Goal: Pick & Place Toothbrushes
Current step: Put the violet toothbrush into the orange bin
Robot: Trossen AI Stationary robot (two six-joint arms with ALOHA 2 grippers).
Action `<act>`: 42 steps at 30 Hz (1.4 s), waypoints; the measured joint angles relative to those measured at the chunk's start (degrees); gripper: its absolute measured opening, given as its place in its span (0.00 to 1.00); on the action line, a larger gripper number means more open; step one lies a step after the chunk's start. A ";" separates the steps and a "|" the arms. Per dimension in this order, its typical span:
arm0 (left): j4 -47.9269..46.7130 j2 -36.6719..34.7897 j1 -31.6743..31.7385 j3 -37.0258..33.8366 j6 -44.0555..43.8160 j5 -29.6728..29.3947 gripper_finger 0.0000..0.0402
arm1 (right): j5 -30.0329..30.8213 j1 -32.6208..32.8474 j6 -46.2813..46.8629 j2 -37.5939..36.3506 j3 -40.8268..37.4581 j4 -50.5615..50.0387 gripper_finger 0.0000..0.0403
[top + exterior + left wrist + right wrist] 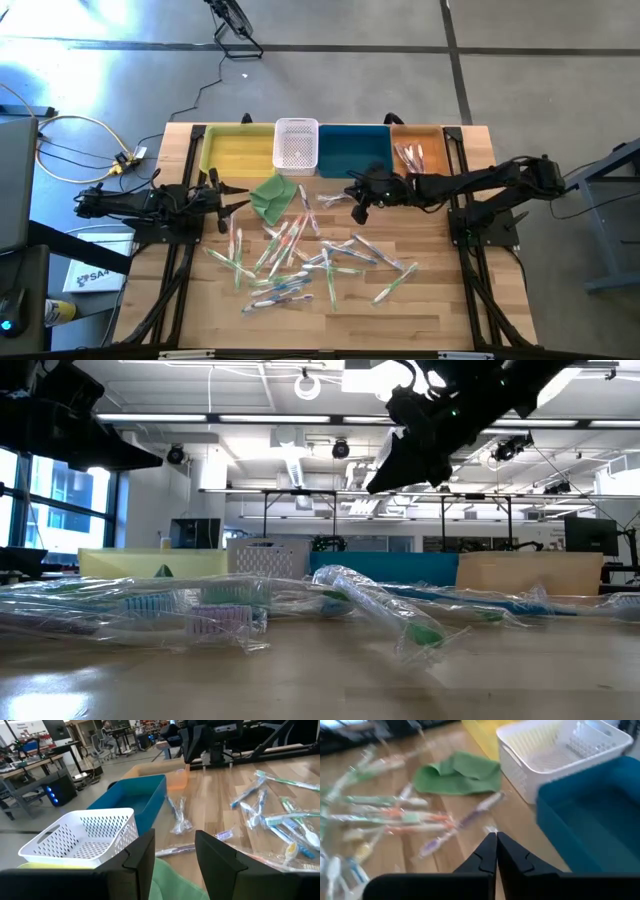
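Hovering above the table just in front of the blue bin [352, 148], the right gripper [360, 211] has its two fingers pressed tight together and nothing between them. Wrapped toothbrushes [300, 262] lie scattered across the middle of the wooden table [440, 300], a few more sitting in the orange bin [416, 150] at the far right. Over on the left, the left gripper [232, 198] waits beside the folded green cloth [273, 195], fingers apart and holding nothing. Along the far edge, the yellow bin [238, 150] and the white basket [296, 142] stand side by side.
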 joint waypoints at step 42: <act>-1.06 0.00 0.00 0.02 -0.48 0.09 0.34 | 0.94 -3.71 -20.94 20.79 5.19 -5.72 0.48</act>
